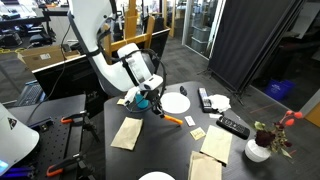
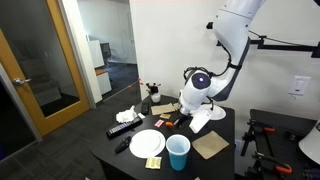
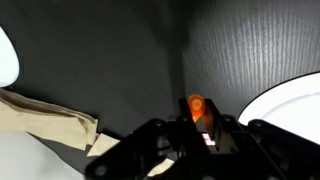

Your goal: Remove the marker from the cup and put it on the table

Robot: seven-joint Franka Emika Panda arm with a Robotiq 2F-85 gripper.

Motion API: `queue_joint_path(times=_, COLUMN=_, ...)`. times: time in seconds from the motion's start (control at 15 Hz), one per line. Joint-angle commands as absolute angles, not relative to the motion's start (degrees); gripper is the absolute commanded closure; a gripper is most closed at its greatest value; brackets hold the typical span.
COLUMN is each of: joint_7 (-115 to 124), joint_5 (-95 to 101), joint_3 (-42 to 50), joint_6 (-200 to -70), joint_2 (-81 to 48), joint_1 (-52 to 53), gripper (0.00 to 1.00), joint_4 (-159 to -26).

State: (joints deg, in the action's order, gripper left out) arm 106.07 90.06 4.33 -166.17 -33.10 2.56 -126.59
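My gripper is shut on the orange marker, whose end pokes out between the fingers. In both exterior views the gripper hangs low over the dark table, with the marker slanting down close to the tabletop. The teal-blue cup with its white inside stands upright beside the plate and apart from the gripper. In an exterior view the cup shows only partly behind the gripper. No marker is in the cup.
A white plate lies next to the gripper. Tan napkins, black remotes and a white vase with red flowers stand on the table. A black cart with red-handled clamps stands beside the table.
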Motion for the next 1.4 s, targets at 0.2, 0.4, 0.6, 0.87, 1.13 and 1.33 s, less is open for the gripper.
queue_joint_path(times=0.2, joint_7=107.53, joint_5=92.87, joint_3=4.54, joint_6=-168.10, joint_2=-35.12, joint_1=1.56, gripper=0.95, joint_4=-124.42)
queue_joint_path(times=0.4, joint_7=106.98, joint_5=92.39, joint_3=4.38, joint_6=-168.11, joint_2=-35.22, joint_1=1.46, gripper=0.50, joint_4=-124.45)
queue_joint_path(times=0.6, joint_7=106.91, joint_5=92.38, joint_3=4.34, joint_6=-167.93, joint_2=-34.22, joint_1=1.65, gripper=0.26, joint_4=-125.25)
queue_joint_path(times=0.87, joint_7=106.35, joint_5=92.19, joint_3=3.79, joint_6=-168.03, joint_2=-30.72, joint_1=2.20, gripper=0.01, joint_4=-127.73)
queue_joint_path(times=1.13, joint_7=103.98, joint_5=90.12, joint_3=2.78, joint_6=-169.13, joint_2=-25.69, joint_1=1.98, gripper=0.00, joint_4=-131.65)
queue_joint_path(times=1.33, joint_7=100.98, joint_5=86.65, joint_3=2.18, joint_6=-169.91, joint_2=-20.71, joint_1=1.41, gripper=0.00, joint_4=-136.28)
